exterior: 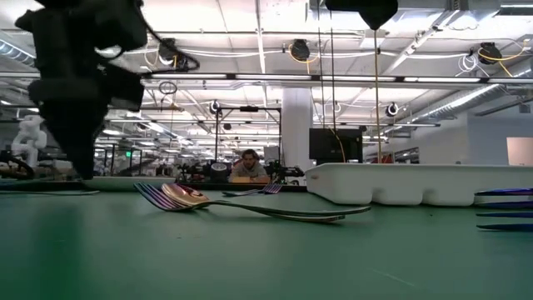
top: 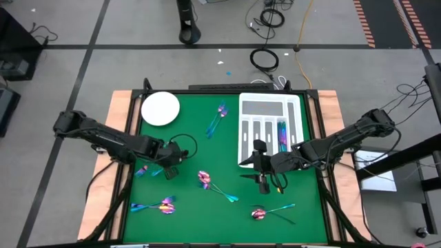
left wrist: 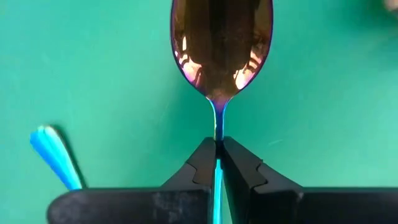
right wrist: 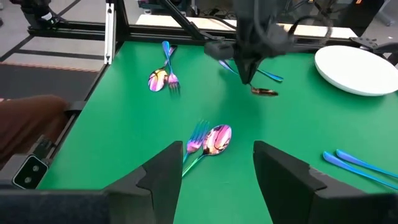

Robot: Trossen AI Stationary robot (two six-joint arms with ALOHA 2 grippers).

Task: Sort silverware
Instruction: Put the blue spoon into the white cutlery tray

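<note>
Left claw (left wrist: 217, 163): closed tight on the thin handle of a spoon (left wrist: 221, 50), just behind the bowl; it sits low over the left part of the green table (top: 200, 151), below the white plate (top: 160, 109).
Held spoon: bowl is bronze-purple and mirrors the surroundings, handle turns blue toward the fingers; whether the bowl touches the table cannot be told.
Right claw (right wrist: 214, 165): fingers about half open with nothing between them; it hovers right of centre, at the near end of the white tray (top: 269, 131), pointing left across the table.
Silverware on table: a pair of forks at the far centre, between plate and tray; a second pair (top: 205, 180) mid-table with long teal handles; a third pair (top: 260, 213) near the front right; a cluster (top: 157, 205) at the front left; blue handles (top: 143, 169) just beside the left claw.
Silverware in tray: teal and pink pieces (top: 281, 132) lie in one of the right-hand slots.
Plate: far left corner, bare.
Writing: no brand, label or lettering can be read anywhere.
Background: a person (exterior: 247, 165) sits far behind the table in the low view.
</note>
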